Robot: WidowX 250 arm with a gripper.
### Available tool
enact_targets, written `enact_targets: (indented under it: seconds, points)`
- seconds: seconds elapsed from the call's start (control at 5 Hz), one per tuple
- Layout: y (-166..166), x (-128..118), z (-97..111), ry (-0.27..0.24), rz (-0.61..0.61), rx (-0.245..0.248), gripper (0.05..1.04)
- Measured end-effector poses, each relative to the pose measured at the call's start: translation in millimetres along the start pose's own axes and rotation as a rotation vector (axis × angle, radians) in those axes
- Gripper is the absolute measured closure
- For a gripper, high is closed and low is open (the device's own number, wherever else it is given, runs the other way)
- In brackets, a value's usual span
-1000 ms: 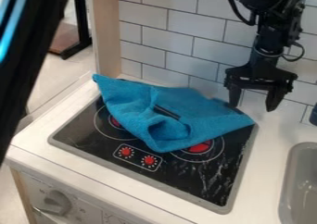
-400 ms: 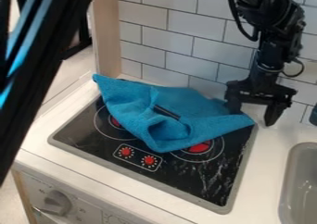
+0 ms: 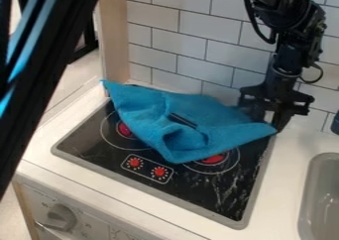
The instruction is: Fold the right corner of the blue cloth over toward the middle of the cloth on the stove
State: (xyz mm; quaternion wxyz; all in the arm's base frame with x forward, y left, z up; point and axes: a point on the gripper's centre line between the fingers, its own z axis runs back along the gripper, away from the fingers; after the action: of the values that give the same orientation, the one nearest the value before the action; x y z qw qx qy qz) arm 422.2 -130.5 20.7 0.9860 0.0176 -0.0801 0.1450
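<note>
A black two-finger robot hand (image 3: 267, 119) is hanging at the right back edge of a rumpled blue terry cloth (image 3: 212, 109) — whether it is open or closed on the fabric, I cannot tell. The cloth is lying across the back of a black toy stovetop with a grey rim (image 3: 225, 197), partly covering its red-centred burner rings. A short black strip (image 3: 183, 120) is showing among its folds. A grey sink (image 3: 310, 184) is sitting to the right in the white bench (image 3: 281, 184); small printed marks are surrounding the light-grey dial (image 3: 61, 217) in front.
</note>
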Motion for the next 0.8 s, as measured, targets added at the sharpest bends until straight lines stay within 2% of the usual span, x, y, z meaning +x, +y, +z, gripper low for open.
enact_targets:
  seconds: [0.2, 0.4, 0.8]
  points:
    - [-0.4, 0.2, 0.3, 0.000, -0.008, -0.002, 0.891]
    - [-0.5, 1.3, 1.0, -0.005, -0.025, -0.002, 1.002]
    - [4.8, 5.7, 10.3, -0.018, -0.048, 0.035, 1.033]
